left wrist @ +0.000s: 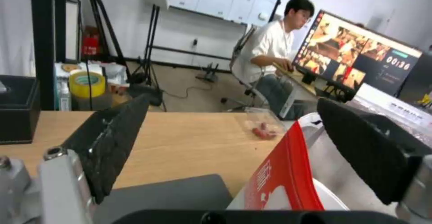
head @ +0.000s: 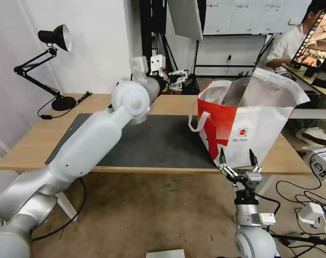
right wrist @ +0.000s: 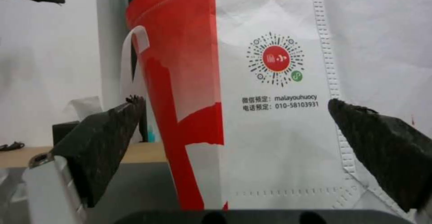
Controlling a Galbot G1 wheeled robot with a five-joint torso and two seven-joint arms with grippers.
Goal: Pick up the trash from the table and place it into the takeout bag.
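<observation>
- The left hand [head: 178, 79] is raised over the far edge of the tabletop [head: 33, 141], just left of the bag's top rim; its fingers [left wrist: 112, 139] are spread wide with nothing between them.
- The left arm reaches across the dark grey mat [head: 159, 143] from the near left corner toward the far side.
- The right hand [head: 237, 157] is held low in front of the tabletop's near edge, pointing up at the bag's near face; its fingers [right wrist: 103, 143] stand wide apart and hold nothing.
- The takeout bag [head: 249, 132] stands upright on the right part of the tabletop, partly on the mat, its mouth open and the silver lining showing inside.
- A white loop handle [head: 198, 122] hangs from the bag's red side, facing the mat.
- The round red logo [right wrist: 275, 58] sits on the white panel, straight ahead of the right hand in its wrist view.
- In the left wrist view, a clear plastic tray with red scraps [left wrist: 263, 124] lies on the bare wood at the far side, close behind the bag's red edge [left wrist: 288, 170].
- A black box [left wrist: 18, 107] rests on the wood, well apart from the tray.
- A black desk lamp [head: 48, 64] stands at the far left corner of the tabletop.
</observation>
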